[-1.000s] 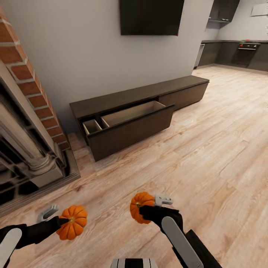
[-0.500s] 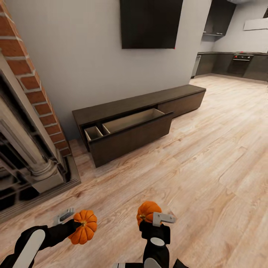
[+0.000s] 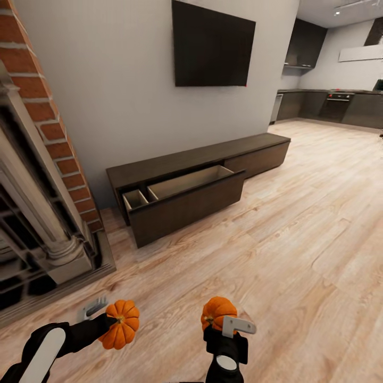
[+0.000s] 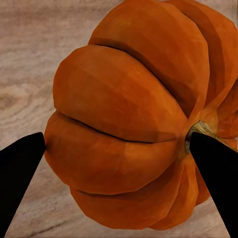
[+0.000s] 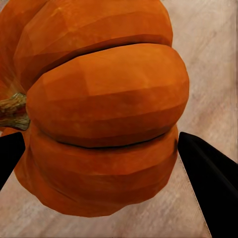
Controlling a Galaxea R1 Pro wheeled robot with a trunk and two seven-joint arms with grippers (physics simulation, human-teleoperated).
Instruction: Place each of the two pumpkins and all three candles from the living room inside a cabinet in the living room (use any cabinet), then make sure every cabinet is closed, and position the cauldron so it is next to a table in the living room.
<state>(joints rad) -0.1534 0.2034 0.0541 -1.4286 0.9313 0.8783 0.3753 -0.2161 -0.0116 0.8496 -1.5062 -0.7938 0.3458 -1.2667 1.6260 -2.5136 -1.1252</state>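
1. Nearest, low in the head view: left gripper (image 3: 113, 325) clamped on one pumpkin (image 3: 120, 331), right gripper (image 3: 219, 324) clamped on the other pumpkin (image 3: 218, 313). Confirmed close up in the wrist views, with dark fingers (image 4: 20, 173) pressed against the ribbed sides of the left pumpkin (image 4: 134, 119) and likewise around the right pumpkin (image 5: 99, 109).
2. Changed over the last second: whole view tilted upward and drawn back, so more of the wall TV (image 3: 213, 45) in sight and the cabinet (image 3: 197, 183) sitting lower and smaller. Camera shift, not furniture moving. Right arm also swung from slanting in at the side to pointing straight ahead; left pumpkin carried slightly inward.
3. Meaning for the task, as a judgement: carrying phase, both pumpkins secured, neither delivered; approach to the open drawer (image 3: 183, 183) not yet closed, wood floor (image 3: 298, 250) lying between.
4. Further off: drawer pulled out, pale interior with a divider near its fireplace end, apparently nothing inside, though its floor partly masked by the drawer front.
5. Hard to make out: brick fireplace (image 3: 37, 175) cut off at the edge; kitchen (image 3: 340, 103) distant and dim.
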